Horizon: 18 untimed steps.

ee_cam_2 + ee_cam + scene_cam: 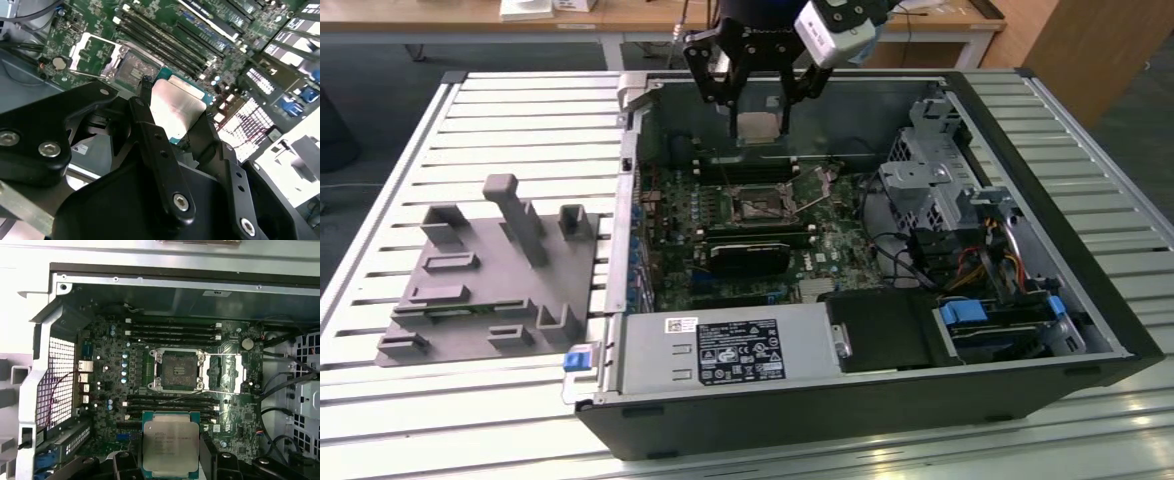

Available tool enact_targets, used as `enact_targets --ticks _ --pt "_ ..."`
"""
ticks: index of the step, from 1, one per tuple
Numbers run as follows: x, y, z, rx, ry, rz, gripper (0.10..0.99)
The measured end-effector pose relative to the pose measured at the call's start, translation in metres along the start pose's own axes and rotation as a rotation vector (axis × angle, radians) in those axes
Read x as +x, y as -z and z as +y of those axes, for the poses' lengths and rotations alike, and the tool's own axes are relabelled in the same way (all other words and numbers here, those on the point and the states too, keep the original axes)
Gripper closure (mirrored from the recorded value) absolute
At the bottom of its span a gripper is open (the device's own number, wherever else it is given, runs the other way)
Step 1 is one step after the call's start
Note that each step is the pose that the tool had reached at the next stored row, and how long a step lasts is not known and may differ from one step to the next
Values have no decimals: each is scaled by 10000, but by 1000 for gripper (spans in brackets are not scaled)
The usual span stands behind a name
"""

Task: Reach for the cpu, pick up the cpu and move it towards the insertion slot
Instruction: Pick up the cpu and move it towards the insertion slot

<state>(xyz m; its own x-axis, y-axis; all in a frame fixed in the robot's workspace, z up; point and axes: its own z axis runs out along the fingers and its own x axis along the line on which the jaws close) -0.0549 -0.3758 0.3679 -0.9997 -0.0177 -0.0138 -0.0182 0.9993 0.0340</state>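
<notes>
My gripper point(757, 118) hangs over the back of the open computer case, shut on the cpu point(757, 127), a flat silver square with a darker rim. In the first wrist view the cpu point(170, 442) sits between two black fingers point(123, 462), silver top facing the camera. In the second wrist view its metal face point(175, 107) shows between the fingers point(146, 87). The insertion slot point(757, 207) is a black socket in a silvery frame on the green motherboard, below and in front of the cpu. The slot point(177, 371) lies open with its wire lever swung aside, and it also shows in the second wrist view point(131, 69).
Narrow black memory slots point(172, 330) flank the socket. A long black card point(750, 250) lies in front of it. A drive cage with cables point(934, 190) fills the case's right in the exterior view, and a power supply point(720, 350) sits at the front. Grey fixture blocks point(487, 270) stand on the slatted table point(520, 110).
</notes>
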Motion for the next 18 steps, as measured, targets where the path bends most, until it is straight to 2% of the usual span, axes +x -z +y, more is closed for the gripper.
enact_targets --ticks 14,18 --pt "-155 -30 145 0 1 0 545" --pt "-163 -35 182 0 -2 0 545"
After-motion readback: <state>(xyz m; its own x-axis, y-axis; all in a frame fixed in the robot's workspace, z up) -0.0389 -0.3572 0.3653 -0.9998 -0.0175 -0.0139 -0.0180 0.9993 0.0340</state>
